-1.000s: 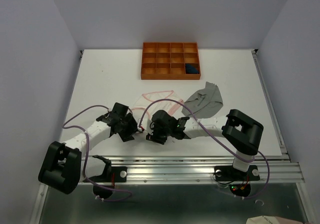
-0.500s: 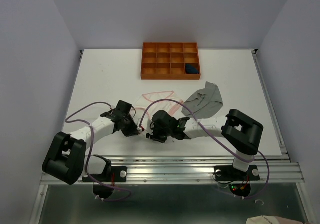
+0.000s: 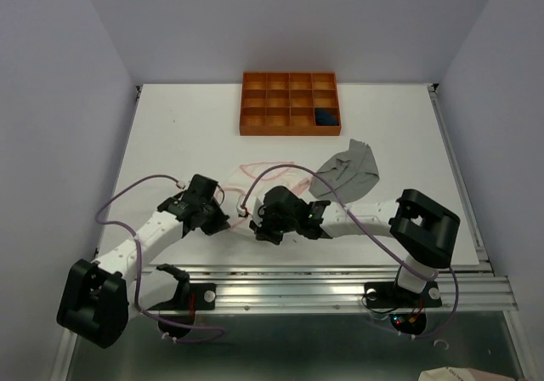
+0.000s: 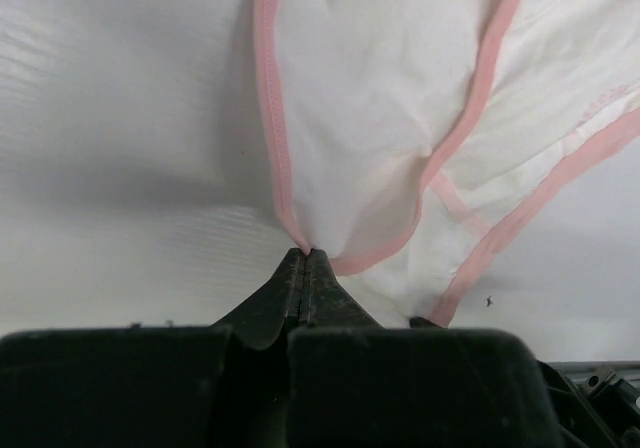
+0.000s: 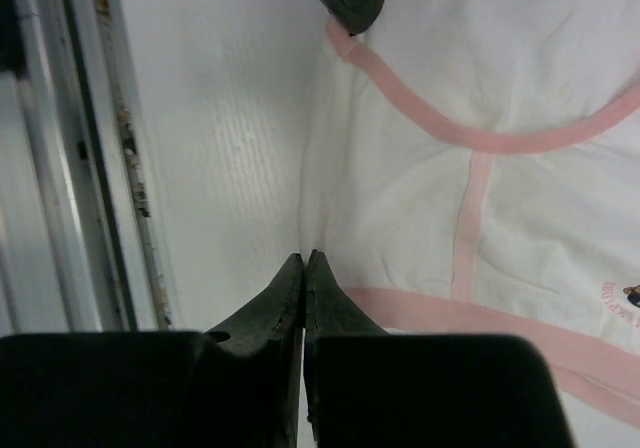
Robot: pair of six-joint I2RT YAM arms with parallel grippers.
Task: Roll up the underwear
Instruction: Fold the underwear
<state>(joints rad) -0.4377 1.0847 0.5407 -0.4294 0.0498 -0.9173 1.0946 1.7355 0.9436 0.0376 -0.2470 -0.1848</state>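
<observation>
Near the front of the white table (image 3: 187, 134), pinching thin white cloth underwear with pink trim (image 4: 380, 118) tight in the left black gripper (image 4: 305, 256) and the right black gripper (image 5: 304, 260).

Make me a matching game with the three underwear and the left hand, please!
Things:
1. navy underwear
2. grey underwear
3. white pink-trimmed underwear
4. left hand

Places or states:
A. shut on a pink edge
B. in a corner compartment of the orange tray
C. bunched up on the right of the table
D. spread out mid-table

Pairs: 1-B, 2-C, 3-D, 4-A.
</observation>
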